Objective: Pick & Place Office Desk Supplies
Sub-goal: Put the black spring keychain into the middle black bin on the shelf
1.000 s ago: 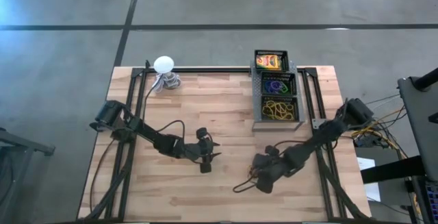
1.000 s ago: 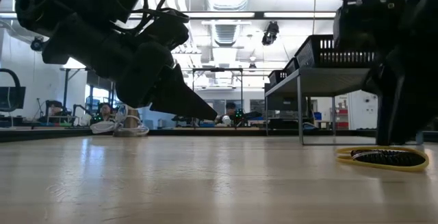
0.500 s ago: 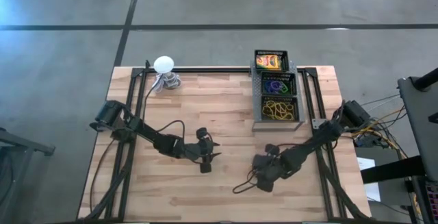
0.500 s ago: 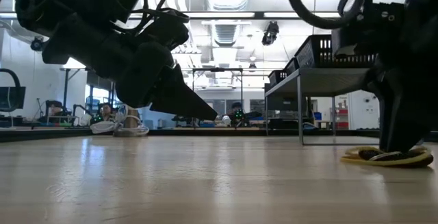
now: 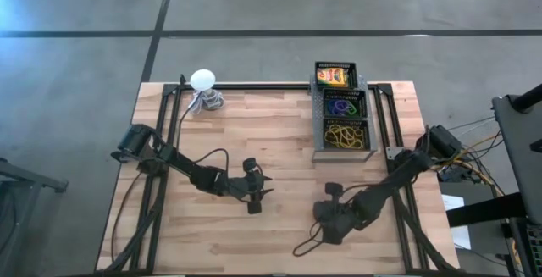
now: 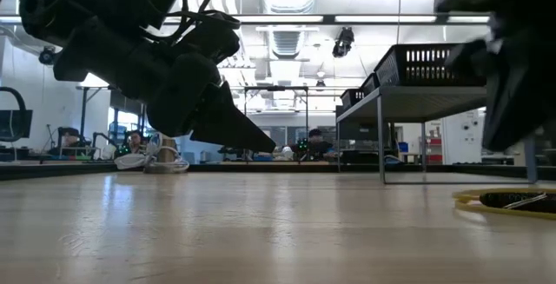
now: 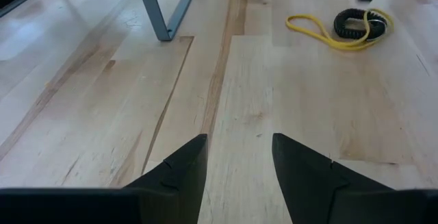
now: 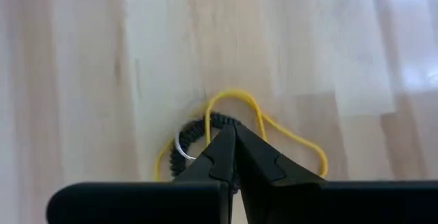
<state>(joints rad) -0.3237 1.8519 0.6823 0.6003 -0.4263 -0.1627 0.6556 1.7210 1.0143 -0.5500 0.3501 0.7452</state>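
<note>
The right gripper (image 8: 234,157) hangs over the near part of the wooden bench (image 5: 279,133), well in front of the black three-part tray (image 5: 341,108) that stands at the bench's far edge; its jaws are clenched, tips pressed together. Whether they pinch anything cannot be told, since the tips meet right over a small heap made of a yellow rubber band (image 8: 236,101) looped around a dark coiled ring (image 8: 195,131), which lies on the bare wood in front of the tray. In the low view the band rests flat on the bench at the far right of the picture, with the dark arm above it. The left gripper (image 7: 239,152) waits above the middle of the bench, off to the left of the tray and nearer the front, its jaws released and parted with only wood between them; from its wrist view the same band and ring show farther off, beside one of the tray's grey legs (image 7: 164,8). Inside the tray, the rearmost section holds a yellow-and-green box (image 5: 334,75), the middle one coloured rings (image 5: 342,104), and the nearest one a tangle of yellow bands (image 5: 343,135).
</note>
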